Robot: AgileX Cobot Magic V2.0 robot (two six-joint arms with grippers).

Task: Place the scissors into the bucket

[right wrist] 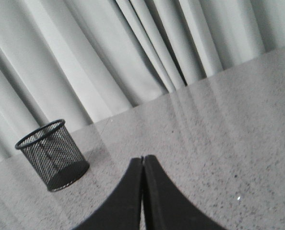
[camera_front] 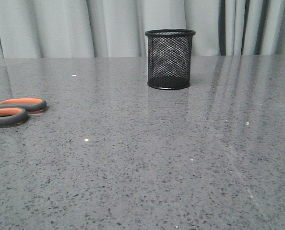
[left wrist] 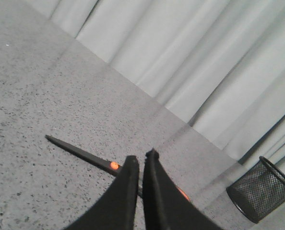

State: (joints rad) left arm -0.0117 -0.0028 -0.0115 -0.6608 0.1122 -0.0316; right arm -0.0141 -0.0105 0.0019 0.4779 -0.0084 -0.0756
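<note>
At the far left of the front view, near nine o'clock, the scissors [camera_front: 15, 111] are seen lying flat on the speckled grey table [camera_front: 147, 163], only their dark grey loop handles with orange linings being inside the picture; the blades are cut off by the left edge. In the left wrist view the dark blades [left wrist: 77, 152] are shown stretched across the tabletop, an orange pivot dot visible just beside the fingertips, and the left gripper [left wrist: 141, 159] is held above them with its two black fingers [left wrist: 125, 191] pressed almost together, nothing being gripped between them. The handles are partly hidden behind those fingers in that view. Further right, at about twelve o'clock in the front view, the bucket [camera_front: 170, 59] is stood upright toward the back of the table, well apart from the scissors, with no contents to be made out through its black mesh. Pale grey curtains [camera_front: 109, 26] are hung behind the table's far edge. In the right wrist view the right gripper [right wrist: 143, 158] is seen with its fingers closed against each other and grasping nothing, poised over bare tabletop, the bucket standing well away from it.
</note>
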